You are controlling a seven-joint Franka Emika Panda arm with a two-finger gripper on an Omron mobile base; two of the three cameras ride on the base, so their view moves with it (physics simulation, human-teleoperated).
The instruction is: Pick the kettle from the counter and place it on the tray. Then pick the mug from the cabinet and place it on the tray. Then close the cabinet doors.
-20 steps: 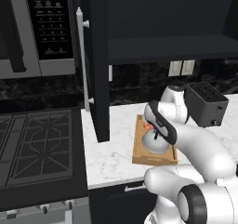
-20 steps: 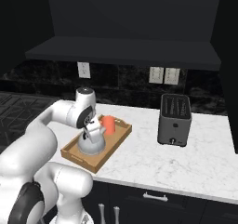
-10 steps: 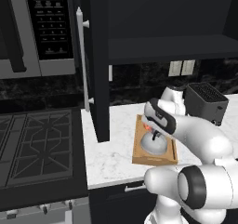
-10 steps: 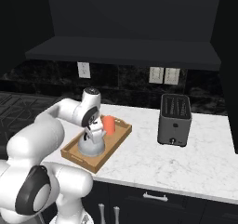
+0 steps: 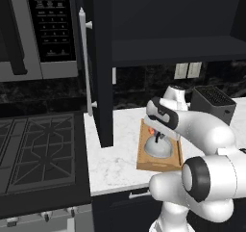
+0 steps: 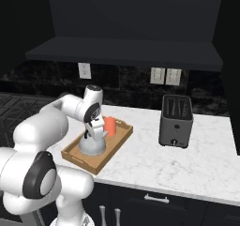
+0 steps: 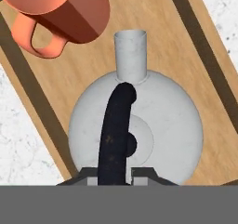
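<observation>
The kettle [image 7: 135,130] sits on the tray [image 6: 115,143], a squat dome of pale grey metal with a short stubby spout and a small round knob on its lid. A thick black handle arches over the top of it. From the hand view, the hand [image 7: 115,175] hangs right above that handle, and its two dark fingers [image 7: 142,174] close in on the black arch from either side, pinching it.

The mug [image 7: 60,11] stands on the same tray, just beyond the kettle's spout and close to it. It is a small orange-red cylinder with a looped side handle, and it looks upright. In the right base view the mug [image 6: 109,125] shows partly behind the arm, at the far end of the tray.

The tray is a light-brown wooden rectangle with a raised rim, lying at a slant on the white marbled desk [image 6: 187,159]. A boxy dark toaster [image 6: 176,121] stands well apart from it on the same desk.

Over on the left base view, one tall dark cabinet door [image 5: 98,67] stands swung out, its long silver bar handle [image 5: 85,62] facing the microwave [image 5: 41,31]. The cabinet [image 5: 178,48] shelf behind it lies in shadow. The black stovetop [image 5: 38,151] sits beside the desk.
</observation>
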